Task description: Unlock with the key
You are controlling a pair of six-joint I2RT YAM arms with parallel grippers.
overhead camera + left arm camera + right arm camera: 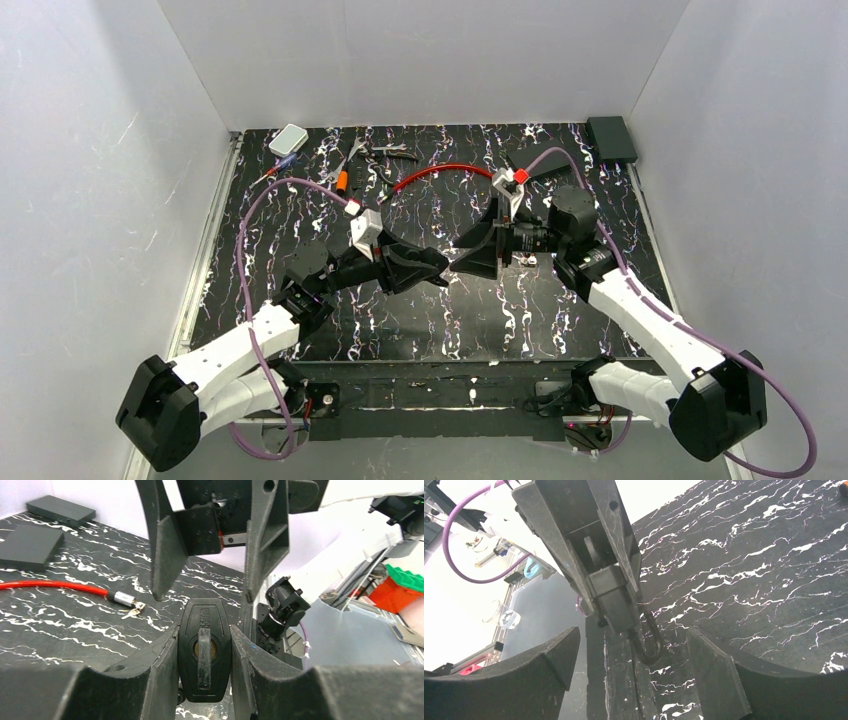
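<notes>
My left gripper [204, 630] is shut on a black padlock [205, 680], held off the table with its keyhole face toward the left wrist camera. A dark key [204, 652] sits upright in the brass keyhole. My right gripper [462, 250] faces the padlock from the right, open wide, its fingers [265, 545] on either side of the shackle without touching it. In the right wrist view the padlock body [616, 607] sits between the left gripper's fingers, its shackle [649, 645] hanging below, between my open right gripper [633, 635] fingers.
A red cable [440, 172] with small keys at its end [132, 611] lies behind the grippers. Tools [375, 152], an orange item [343, 180] and a grey box [288, 138] are at the back left. A black box [612, 138] sits at the back right.
</notes>
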